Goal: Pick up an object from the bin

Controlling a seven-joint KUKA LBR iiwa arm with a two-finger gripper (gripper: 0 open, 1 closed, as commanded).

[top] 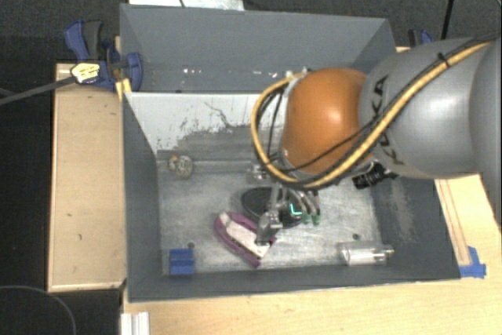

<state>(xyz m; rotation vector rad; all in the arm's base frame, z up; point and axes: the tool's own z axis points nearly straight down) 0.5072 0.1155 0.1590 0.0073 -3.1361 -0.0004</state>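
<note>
Orange wrist cover is hanging above the bin, and the hand, opening indiscernible, is sitting at the right end of the purple-and-white object, near-centre; grasping is apparently starting, needing closure then lift.

Bin held blue block front-left, purple-white piece centre, dark disc behind, clear tube front-right, small knob back-left.

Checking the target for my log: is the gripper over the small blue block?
No, the gripper is by the purple-and-white thing in the middle; the blue block lies apart at the near-left corner.
</note>
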